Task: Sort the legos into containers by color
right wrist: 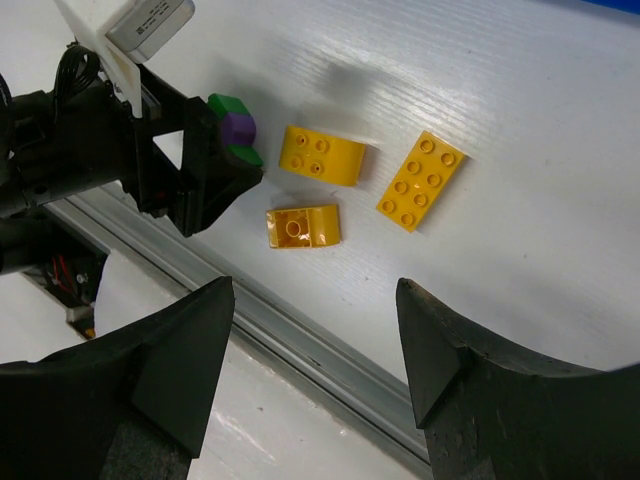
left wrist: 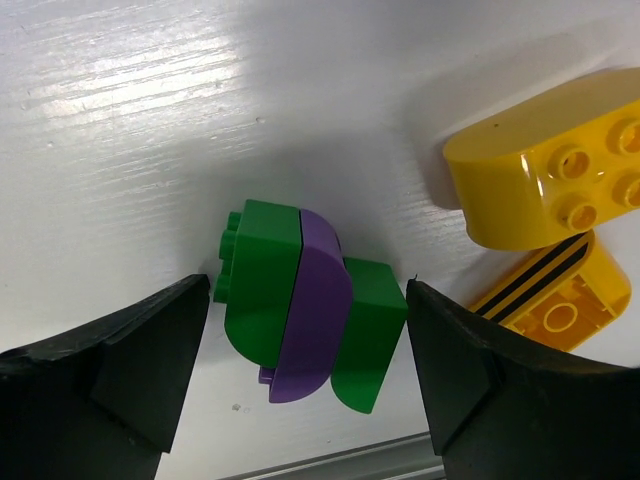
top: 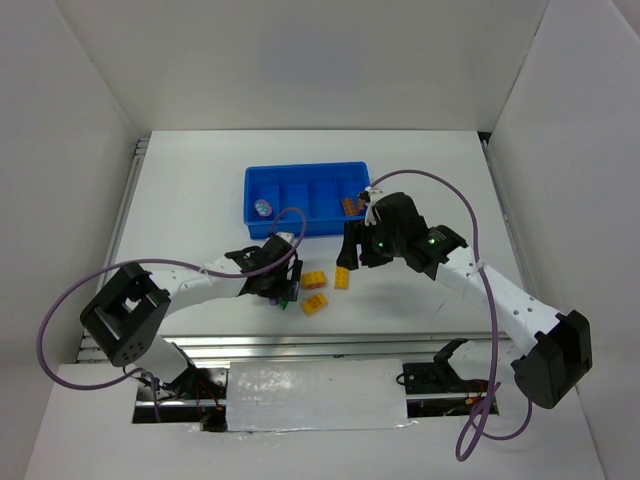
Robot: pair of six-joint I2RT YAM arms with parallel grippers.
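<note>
Straddling a green-and-purple lego cluster (left wrist: 300, 315) with the left gripper (left wrist: 305, 380), jaws spread, a finger touching it on either side, the cluster pinched. Lying on the white table (left wrist: 130, 120) near its front edge, that cluster, a purple piece sandwiched between two green ones. Sitting just to its right, a rounded yellow brick (left wrist: 545, 175) and a striped yellow brick (left wrist: 555, 300), a gap of table between them. Resting near those two, an eight-stud yellow brick (right wrist: 422, 180). Hanging above the yellows with the right gripper (right wrist: 313, 300), jaws gaping wide, carrying nothing. Waiting farther back, the blue tray (top: 322, 229), holding a lilac piece (top: 262, 208) in its leftmost compartment and a brown brick (top: 351, 206) at its right end.
</note>
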